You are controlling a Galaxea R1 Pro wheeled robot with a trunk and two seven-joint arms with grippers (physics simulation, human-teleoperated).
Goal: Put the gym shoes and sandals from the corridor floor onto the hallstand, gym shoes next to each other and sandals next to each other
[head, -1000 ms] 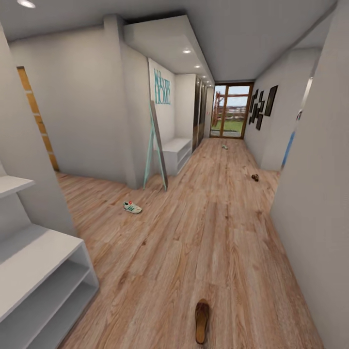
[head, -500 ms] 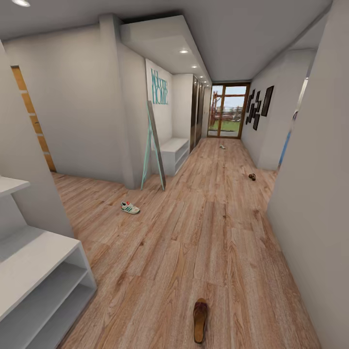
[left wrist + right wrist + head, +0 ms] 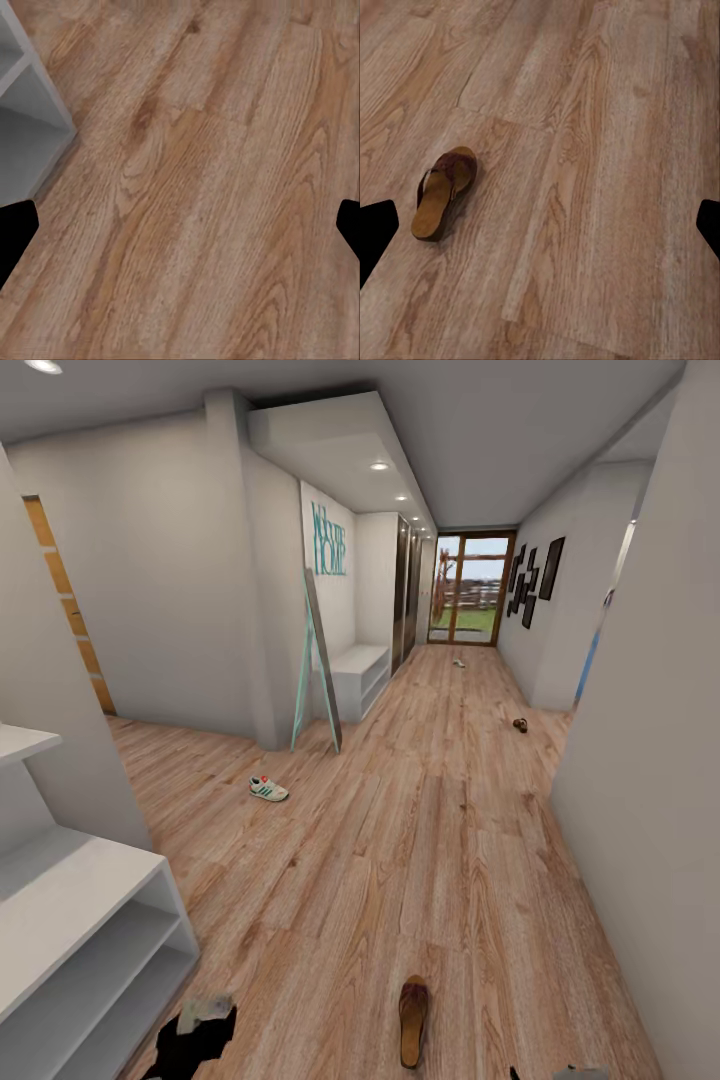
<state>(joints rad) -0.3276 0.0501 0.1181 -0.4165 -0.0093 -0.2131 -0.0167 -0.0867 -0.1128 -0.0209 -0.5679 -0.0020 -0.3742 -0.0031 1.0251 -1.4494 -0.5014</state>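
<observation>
- A brown sandal (image 3: 414, 1022) is lying flat on the corridor floor (image 3: 430, 840) close in front of the robot, toe pointing down the hallway; the right wrist camera is also catching it (image 3: 442, 193), tan footbed up.
- A white gym shoe (image 3: 268, 789) is sitting further off on the planks, near a leaning mirror (image 3: 318, 660).
- A second sandal (image 3: 520, 725) is resting by the right wall, and a small pale shoe (image 3: 458, 663) is lying far off near the glass door (image 3: 468, 601).
- The grey hallstand (image 3: 70, 920) is standing at the near left, its shelves bare.
- The left gripper (image 3: 200, 1020) is hanging over the floor beside the hallstand; its fingers (image 3: 15, 232) are spread wide, holding nothing.
- The right gripper (image 3: 560, 1073) is hanging low, fingers (image 3: 375, 232) likewise spread apart, empty.
</observation>
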